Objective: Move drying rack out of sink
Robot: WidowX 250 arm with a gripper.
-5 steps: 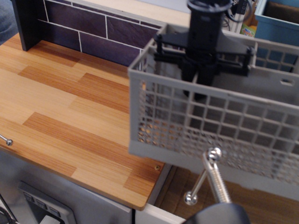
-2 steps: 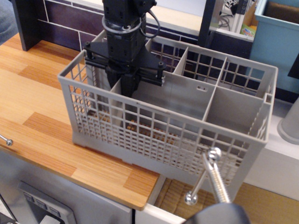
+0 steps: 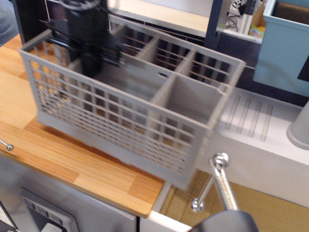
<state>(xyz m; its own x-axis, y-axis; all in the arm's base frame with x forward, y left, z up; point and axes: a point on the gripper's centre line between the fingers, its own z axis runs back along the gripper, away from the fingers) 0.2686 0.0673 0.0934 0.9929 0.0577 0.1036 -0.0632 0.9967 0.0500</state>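
A black gripper is reaching into the grey drying rack, apparently pinching an inner divider, though blur hides the fingers. The rack is hanging mostly over the wooden countertop, its right end overhanging the sink; setting down is remaining. No readable writing is showing.

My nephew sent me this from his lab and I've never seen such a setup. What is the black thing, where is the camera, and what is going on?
One camera looks down at a mock kitchen counter. The black thing is a robot arm; its claw reaches down into a grey plastic drying rack and seems to grip an inner divider, though blur hides the fingers. The rack is tilted, mostly over the wooden countertop, one corner overhanging the sink. Right of it are a ribbed white drainboard and a blue box. A metal faucet is in front.
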